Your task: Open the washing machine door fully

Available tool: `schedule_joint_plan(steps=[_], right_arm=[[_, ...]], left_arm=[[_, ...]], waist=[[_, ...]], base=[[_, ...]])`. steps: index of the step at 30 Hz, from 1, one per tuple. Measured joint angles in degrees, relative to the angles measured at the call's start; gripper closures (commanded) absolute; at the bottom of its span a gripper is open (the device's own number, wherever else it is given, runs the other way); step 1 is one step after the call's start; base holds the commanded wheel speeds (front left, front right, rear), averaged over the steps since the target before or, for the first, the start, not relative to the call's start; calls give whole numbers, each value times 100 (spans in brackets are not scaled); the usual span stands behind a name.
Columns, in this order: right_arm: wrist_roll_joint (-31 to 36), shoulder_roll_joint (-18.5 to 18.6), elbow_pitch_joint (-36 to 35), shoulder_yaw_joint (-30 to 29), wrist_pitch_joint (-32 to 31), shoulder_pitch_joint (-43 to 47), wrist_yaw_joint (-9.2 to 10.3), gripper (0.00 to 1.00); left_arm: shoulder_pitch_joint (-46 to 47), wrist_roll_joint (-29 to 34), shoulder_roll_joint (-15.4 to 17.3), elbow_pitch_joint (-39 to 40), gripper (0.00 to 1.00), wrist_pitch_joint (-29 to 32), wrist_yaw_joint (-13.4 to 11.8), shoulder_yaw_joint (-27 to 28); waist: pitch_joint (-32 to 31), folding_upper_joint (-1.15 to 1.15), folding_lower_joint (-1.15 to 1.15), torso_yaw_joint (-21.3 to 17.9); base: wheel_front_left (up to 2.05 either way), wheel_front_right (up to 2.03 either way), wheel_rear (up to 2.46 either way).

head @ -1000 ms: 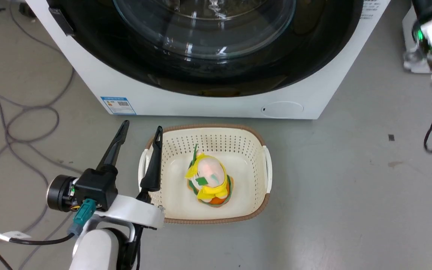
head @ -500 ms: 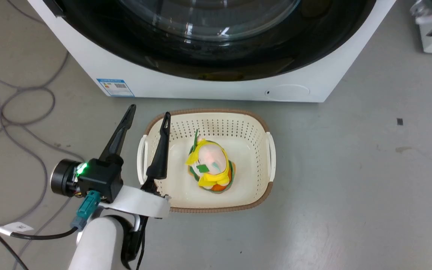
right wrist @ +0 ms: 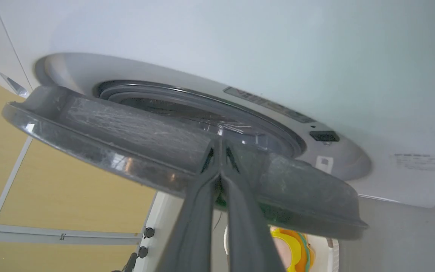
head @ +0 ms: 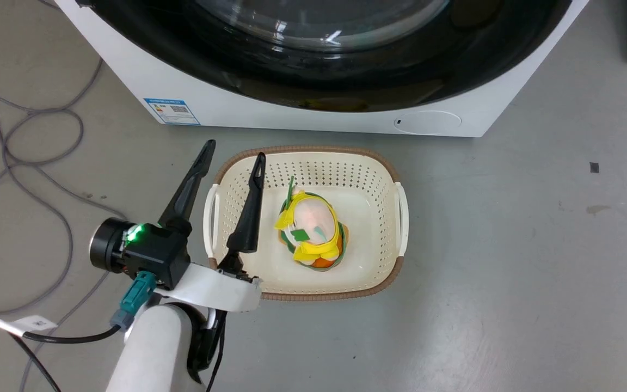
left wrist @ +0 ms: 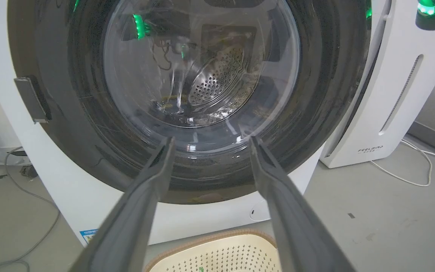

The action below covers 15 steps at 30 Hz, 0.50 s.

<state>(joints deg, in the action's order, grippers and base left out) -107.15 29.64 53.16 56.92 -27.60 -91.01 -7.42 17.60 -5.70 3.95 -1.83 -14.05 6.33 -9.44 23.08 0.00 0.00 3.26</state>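
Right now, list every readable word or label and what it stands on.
"FEELBIRD", roughly: grey lettering on the white appliance.
Too small to read: the blue label sticker on the washing machine.
Blurred: the grey print on the machine's front.

Grey "FEELBIRD" lettering low on the white appliance [left wrist: 406, 128]; blue label sticker [head: 172, 111] on the washing machine [head: 292, 117] unreadable.

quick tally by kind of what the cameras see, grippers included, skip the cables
washing machine: 1
washing machine door: 1
white appliance beside the machine: 1
basket: 1
colourful toy in the basket: 1
grippers: 2 (left gripper, right gripper)
total: 7
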Motion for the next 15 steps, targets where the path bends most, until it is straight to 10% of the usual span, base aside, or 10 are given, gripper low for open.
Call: schedule_joint_plan(steps=[15], right_arm=[[-1035,1017,-1484,502,-135,577,0,100]], left_arm=[[5,-7,-21,-344,0,-64,63,-49]], waist=[[-287,0,0,47]], base=[[0,0,0]])
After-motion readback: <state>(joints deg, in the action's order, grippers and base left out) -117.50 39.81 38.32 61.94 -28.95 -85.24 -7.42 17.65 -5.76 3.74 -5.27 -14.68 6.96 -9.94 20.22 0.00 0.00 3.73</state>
